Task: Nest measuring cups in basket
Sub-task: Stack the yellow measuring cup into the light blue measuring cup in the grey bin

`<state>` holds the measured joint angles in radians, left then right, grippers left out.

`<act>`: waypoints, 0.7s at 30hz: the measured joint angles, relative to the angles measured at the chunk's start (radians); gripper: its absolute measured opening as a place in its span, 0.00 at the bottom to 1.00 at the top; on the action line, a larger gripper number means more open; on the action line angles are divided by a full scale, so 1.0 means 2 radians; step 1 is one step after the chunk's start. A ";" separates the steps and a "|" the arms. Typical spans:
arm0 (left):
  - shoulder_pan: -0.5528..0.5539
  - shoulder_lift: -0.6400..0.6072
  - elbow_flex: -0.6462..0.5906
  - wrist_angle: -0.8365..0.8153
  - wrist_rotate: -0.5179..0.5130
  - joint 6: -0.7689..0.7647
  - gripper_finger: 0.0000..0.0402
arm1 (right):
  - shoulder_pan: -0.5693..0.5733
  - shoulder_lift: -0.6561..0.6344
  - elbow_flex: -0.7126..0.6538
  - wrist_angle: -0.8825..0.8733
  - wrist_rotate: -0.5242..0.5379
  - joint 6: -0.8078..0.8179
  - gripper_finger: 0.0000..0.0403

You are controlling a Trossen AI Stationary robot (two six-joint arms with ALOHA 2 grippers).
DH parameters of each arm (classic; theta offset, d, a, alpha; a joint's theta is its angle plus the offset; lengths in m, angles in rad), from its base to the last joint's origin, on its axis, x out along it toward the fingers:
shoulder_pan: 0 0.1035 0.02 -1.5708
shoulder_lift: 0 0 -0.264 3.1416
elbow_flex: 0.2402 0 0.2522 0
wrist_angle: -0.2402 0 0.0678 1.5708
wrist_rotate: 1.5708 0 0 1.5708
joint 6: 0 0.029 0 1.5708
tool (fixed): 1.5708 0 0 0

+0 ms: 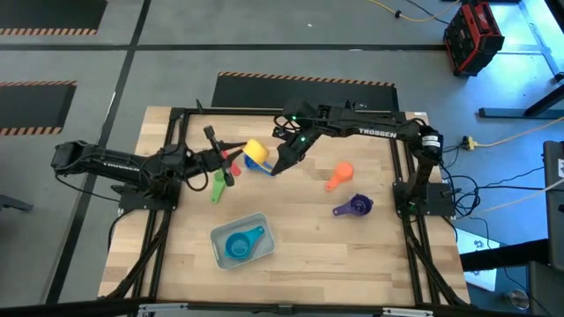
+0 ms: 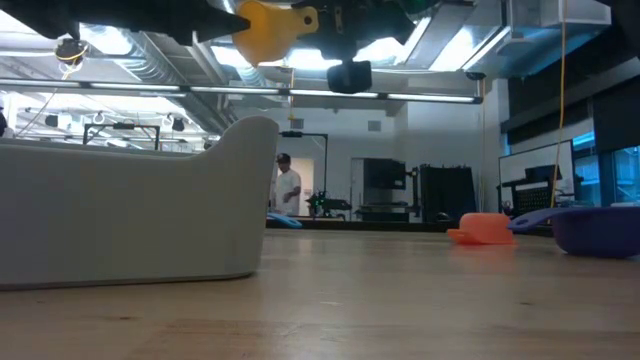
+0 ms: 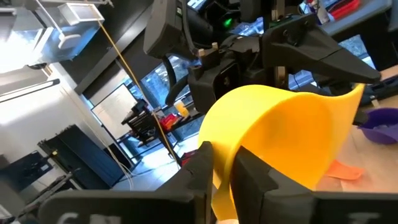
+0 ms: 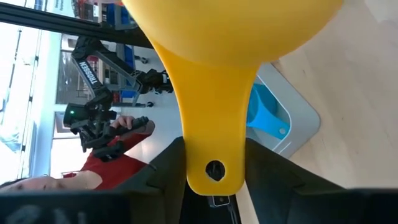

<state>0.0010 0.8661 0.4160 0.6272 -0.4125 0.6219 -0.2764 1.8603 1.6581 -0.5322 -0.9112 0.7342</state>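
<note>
**Yellow cup held between 2 end effectors**

We see the right end effector (image 4: pixel 214 180) clamped on the handle of the yellow cup (image 1: pixel 255 151), held above the desk (image 1: pixel 300 238). The left end effector (image 3: pixel 222 171) pinches the cup's rim. The teal cup (image 1: pixel 241 244) lies in the basket (image 1: pixel 261 221); orange cup (image 1: pixel 338 174) and purple cup (image 1: pixel 354 206) rest near the right arm.

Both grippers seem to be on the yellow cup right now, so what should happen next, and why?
Probably the right gripper should let go. It grips the yellow measuring cup by its handle, held above the table, while the left gripper has closed on the cup's rim. With the left holding it, the cup could then go to the basket, where the teal measuring cup lies.
</note>
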 joint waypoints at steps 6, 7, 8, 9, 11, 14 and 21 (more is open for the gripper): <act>0.000 0.000 0.000 0.004 0.000 0.000 0.05 | 0.001 0.000 0.001 0.002 -0.001 -0.001 0.38; 0.000 0.000 0.000 0.004 0.000 0.000 0.05 | 0.001 0.000 0.001 0.004 -0.001 -0.001 0.38; 0.000 0.000 0.000 0.004 -0.001 -0.001 0.05 | 0.001 0.000 0.001 0.006 -0.001 -0.001 0.38; 0.000 0.000 0.000 0.005 -0.001 -0.001 0.05 | 0.001 0.000 0.001 0.007 -0.001 -0.002 0.38; 0.000 0.000 0.000 0.005 -0.001 -0.003 0.04 | 0.002 0.000 0.001 0.010 -0.001 -0.003 0.38; 0.000 0.000 0.000 0.005 0.000 -0.004 0.04 | 0.003 0.000 0.001 0.011 0.000 -0.003 0.38; 0.000 0.000 0.000 0.005 0.002 -0.005 0.04 | 0.005 0.000 0.001 0.011 0.001 -0.005 0.38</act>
<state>0.0010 0.8665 0.4152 0.6365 -0.4082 0.6117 -0.2659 1.8603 1.6592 -0.5106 -0.9100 0.7238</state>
